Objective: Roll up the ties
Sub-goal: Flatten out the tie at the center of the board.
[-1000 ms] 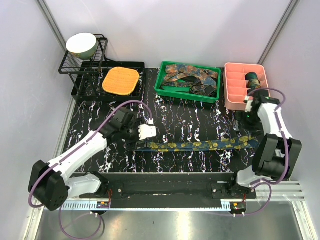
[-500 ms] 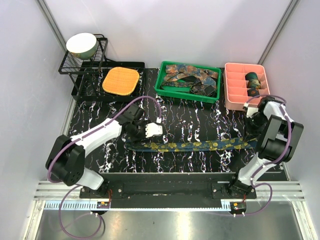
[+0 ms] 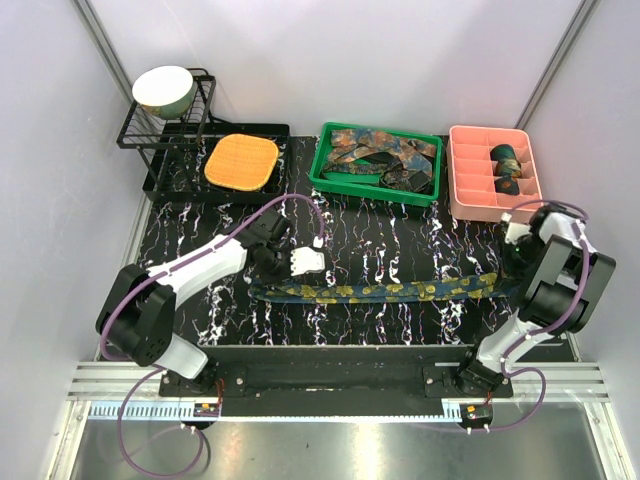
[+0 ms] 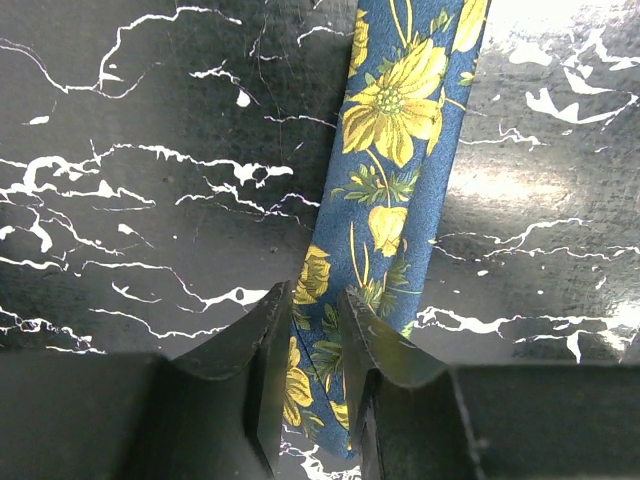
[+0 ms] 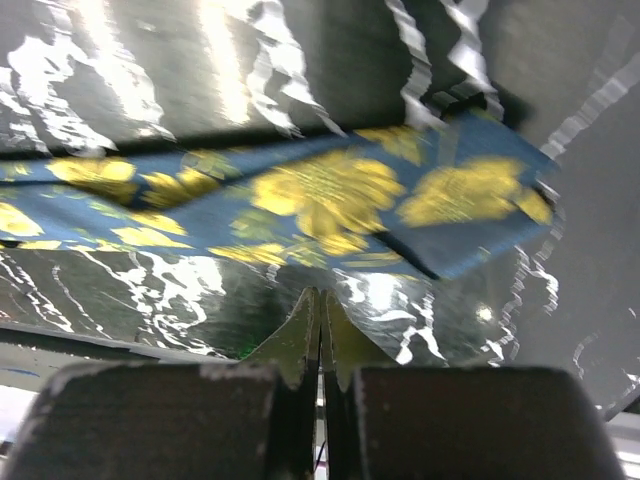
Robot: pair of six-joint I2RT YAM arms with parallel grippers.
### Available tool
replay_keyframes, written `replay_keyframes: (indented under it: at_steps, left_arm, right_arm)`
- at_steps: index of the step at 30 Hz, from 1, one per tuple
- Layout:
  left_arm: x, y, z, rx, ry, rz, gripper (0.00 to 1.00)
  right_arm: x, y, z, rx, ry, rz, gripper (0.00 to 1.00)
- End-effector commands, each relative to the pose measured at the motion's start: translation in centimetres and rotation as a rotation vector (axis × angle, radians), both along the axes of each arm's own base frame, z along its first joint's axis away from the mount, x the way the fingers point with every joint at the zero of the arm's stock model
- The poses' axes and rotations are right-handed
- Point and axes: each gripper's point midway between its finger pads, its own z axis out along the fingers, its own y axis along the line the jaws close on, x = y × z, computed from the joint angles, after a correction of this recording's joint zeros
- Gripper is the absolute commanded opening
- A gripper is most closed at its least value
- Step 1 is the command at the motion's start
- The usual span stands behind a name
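One tie [image 3: 400,291], blue with yellow flowers, lies flat and straight across the front of the black marbled table. My left gripper [image 3: 278,283] stands over its narrow left end. In the left wrist view the fingers [image 4: 262,340] have closed in on the tie [image 4: 400,150], and creased fabric sits in the narrow gap between them. My right gripper [image 3: 515,265] hangs beside the wide right end. In the right wrist view it is shut [image 5: 322,305] with nothing in it, a little short of the blurred tie [image 5: 320,195]. More ties fill the green basket [image 3: 322,178].
A pink divided tray [image 3: 470,205] at the back right holds rolled ties [image 3: 505,160]. An orange waffle pad [image 3: 241,162] lies at the back left, next to a black wire rack [image 3: 135,135] carrying a bowl [image 3: 163,88]. Grey walls close in both sides.
My left gripper has closed in around the tie's narrow end. The right gripper has come away from the pink tray toward the tie's wide end and has shut.
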Motion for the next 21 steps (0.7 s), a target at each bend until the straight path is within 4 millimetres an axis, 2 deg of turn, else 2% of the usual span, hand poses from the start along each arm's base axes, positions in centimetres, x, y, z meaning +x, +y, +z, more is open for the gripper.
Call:
replay_keyframes:
  at_steps: [1,4,5,7,15,18,21]
  left_arm:
    - [0.1,0.3,0.7,-0.006,-0.028,0.021,0.29]
    - [0.2,0.3,0.8,-0.011,-0.034,0.029,0.32]
    - [0.2,0.3,0.9,-0.013,-0.034,0.032,0.37]
    - [0.4,0.2,0.9,-0.015,-0.038,0.04,0.4]
    - [0.7,0.2,0.7,-0.005,-0.042,0.049,0.52]
    - [0.8,0.3,0.4,0.003,-0.044,0.047,0.52]
    - [0.8,0.9,-0.3,0.038,-0.038,0.05,0.37]
  right_arm:
    - [-0.7,-1.3,0.3,0.013,-0.034,-0.012,0.0]
    - [-1.0,-1.1,0.0,0.014,-0.038,-0.003,0.0]
    - [-1.0,-1.1,-0.2,0.017,-0.036,-0.001,0.0]
    - [-1.0,-1.5,-0.7,-0.001,-0.048,-0.004,0.0]
    - [0.5,-4.5,-3.1,-0.099,-0.083,-0.039,0.0]
    - [0.2,-4.8,-4.0,-0.101,-0.063,-0.056,0.0]
    - [-0.2,-4.9,-4.5,-0.1,-0.041,-0.076,0.0]
